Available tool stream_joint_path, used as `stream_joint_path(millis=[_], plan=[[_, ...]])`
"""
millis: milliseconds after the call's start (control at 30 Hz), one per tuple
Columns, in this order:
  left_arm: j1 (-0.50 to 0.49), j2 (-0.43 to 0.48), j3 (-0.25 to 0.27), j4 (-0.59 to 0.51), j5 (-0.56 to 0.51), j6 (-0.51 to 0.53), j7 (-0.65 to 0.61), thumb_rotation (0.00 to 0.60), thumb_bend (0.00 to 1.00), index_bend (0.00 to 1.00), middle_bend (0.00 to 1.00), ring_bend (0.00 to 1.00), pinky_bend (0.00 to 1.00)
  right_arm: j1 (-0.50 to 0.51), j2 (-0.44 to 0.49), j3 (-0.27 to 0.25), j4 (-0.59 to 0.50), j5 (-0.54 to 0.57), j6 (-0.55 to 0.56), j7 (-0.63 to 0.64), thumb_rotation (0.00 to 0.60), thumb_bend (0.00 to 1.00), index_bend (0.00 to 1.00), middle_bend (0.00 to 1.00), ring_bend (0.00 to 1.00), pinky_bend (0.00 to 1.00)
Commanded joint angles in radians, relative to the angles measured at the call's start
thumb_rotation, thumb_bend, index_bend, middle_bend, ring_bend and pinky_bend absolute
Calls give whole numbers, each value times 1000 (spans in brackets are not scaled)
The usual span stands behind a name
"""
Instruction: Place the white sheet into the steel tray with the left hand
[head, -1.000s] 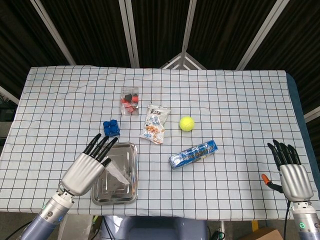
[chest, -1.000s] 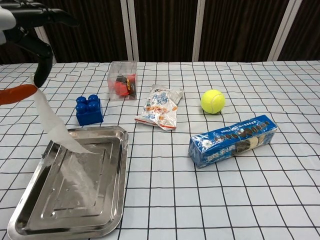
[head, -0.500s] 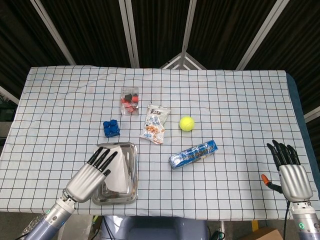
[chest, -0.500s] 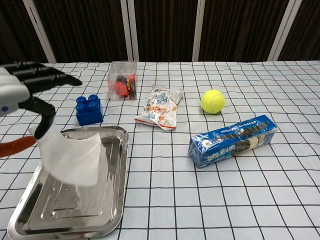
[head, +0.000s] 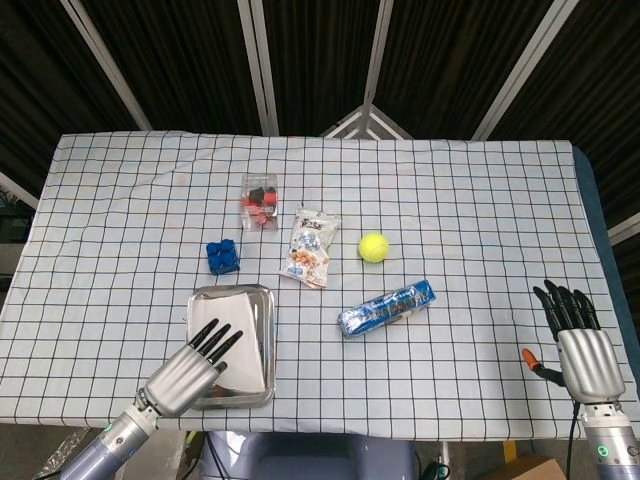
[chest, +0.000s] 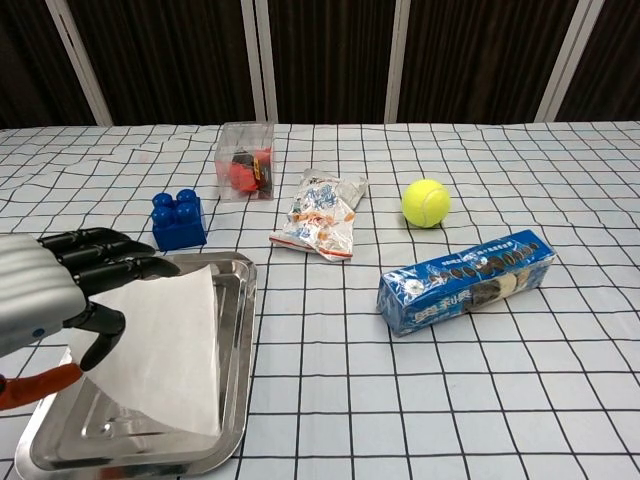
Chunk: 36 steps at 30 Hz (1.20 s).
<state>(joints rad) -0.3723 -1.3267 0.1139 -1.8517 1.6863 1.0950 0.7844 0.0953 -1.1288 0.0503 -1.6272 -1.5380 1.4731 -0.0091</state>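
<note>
tray (chest: 238, 330): sheet (chest: 165, 345) under left hand (chest: 45, 295)

My bench (head: 480, 200) wears a white cloth ruled with a black grid, slightly wrinkled toward the far left. Behind it I see dark, ribbed panels (chest: 470, 60) split by pale metal bars (chest: 262, 60). Even light falls across the cloth, without hard shadows.

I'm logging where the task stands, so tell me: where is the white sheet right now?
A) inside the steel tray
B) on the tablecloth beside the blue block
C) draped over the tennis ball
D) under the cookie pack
A: the white sheet lies inside the steel tray, beside the left hand.
</note>
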Motion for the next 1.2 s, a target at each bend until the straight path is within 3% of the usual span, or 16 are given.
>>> stream_joint_path(millis=[33, 333, 800, 1200], plan=[[-7, -8, 4, 8, 12, -6, -8, 600, 479, 577, 36, 0, 0, 0, 0, 0, 0, 0, 1, 0, 600, 313, 0, 0, 0, 0], [-29, -17, 2, 36, 34, -26, -22, 600, 479, 576, 38, 0, 0, 0, 2, 0, 0, -1, 1, 3, 600, 313, 0, 0, 0, 0], [-42, 43, 23, 62, 77, -21, -61, 600, 479, 567, 35, 0, 0, 0, 0, 0, 0, -2, 2, -1, 600, 313, 0, 0, 0, 0], [-43, 40, 14, 73, 79, -14, -76, 600, 479, 515, 19, 0, 0, 0, 0, 0, -1, 0, 1, -2, 600, 314, 0, 0, 0, 0]])
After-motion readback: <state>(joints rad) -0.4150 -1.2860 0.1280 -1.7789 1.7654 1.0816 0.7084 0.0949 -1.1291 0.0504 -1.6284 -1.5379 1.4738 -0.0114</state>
